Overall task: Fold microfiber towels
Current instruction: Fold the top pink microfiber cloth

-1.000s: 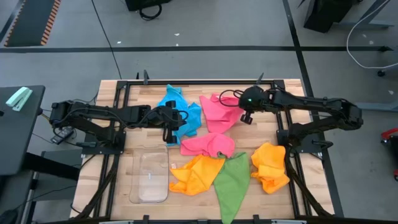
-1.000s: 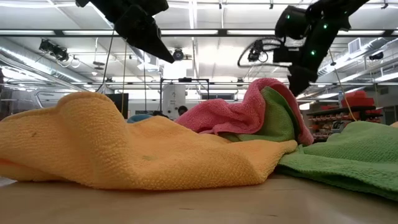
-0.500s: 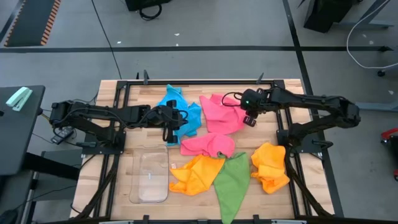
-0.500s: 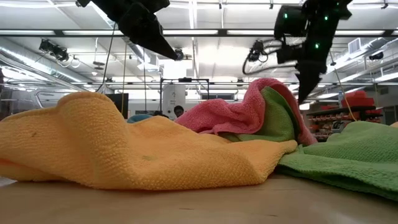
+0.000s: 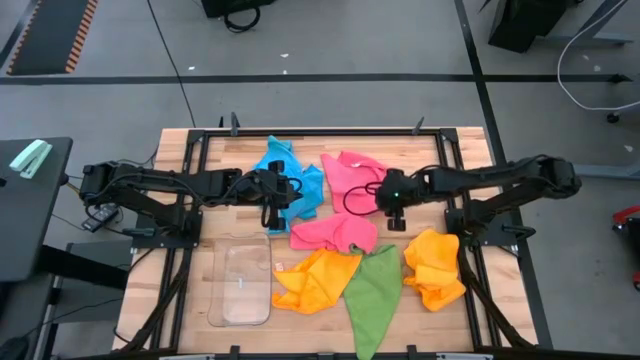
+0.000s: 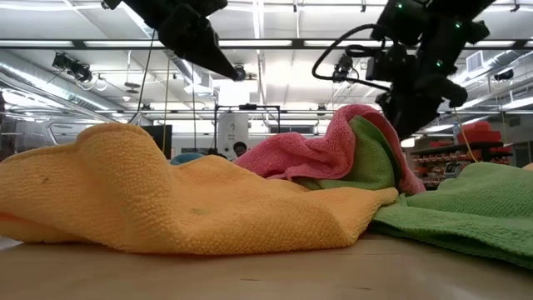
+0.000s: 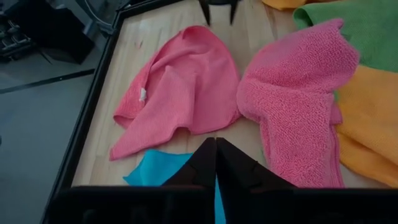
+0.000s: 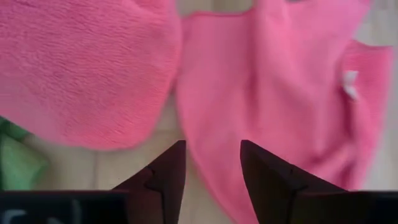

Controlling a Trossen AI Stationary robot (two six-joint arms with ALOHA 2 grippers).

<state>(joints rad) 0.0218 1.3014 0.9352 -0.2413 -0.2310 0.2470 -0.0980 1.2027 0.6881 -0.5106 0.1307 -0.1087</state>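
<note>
While parted narrowly, right tool [image 8: 211, 163] over flat pink towel [image 5: 352, 180], not touching; left tool [image 7: 216, 152] shut, at 9 o'clock.

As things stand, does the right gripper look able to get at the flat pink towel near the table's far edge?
Probably yes. The right gripper hangs with open fingers right over the near edge of the flat pink towel, and nothing lies on that towel. The other pink towel lies beside it, touching it.
</note>
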